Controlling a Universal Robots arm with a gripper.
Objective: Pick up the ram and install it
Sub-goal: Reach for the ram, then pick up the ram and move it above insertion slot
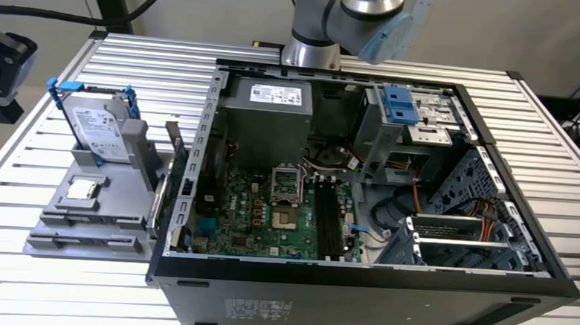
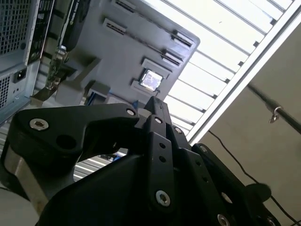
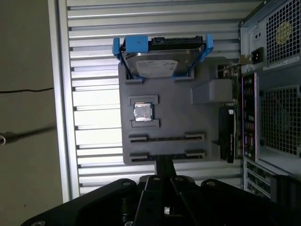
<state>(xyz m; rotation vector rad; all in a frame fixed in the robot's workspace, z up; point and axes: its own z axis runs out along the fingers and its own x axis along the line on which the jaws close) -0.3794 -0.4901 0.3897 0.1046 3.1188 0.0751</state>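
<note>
Jaws closed above slotted edge of gray tray [image 3: 178, 120].

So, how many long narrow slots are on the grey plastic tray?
2. Both lie side by side on the grey plastic tray: one long slot next to the square silver chip, the other slot nearer the gripper. None seems hidden.

**Where everything sits right now**

Exterior view: case [image 1: 363, 285] on the tabletop [image 1: 137, 58], tray [image 1: 87, 230] just beside it at 9 o'clock. On the tray, hard drive [image 1: 98, 126] at 12, processor chip [image 1: 81, 189] toward 6. Inside the case, power supply [image 1: 267, 120] at 10, motherboard [image 1: 257, 220] at 8. The hand [image 3: 162, 165] lines up with the tray edge opposite the drive.
</note>
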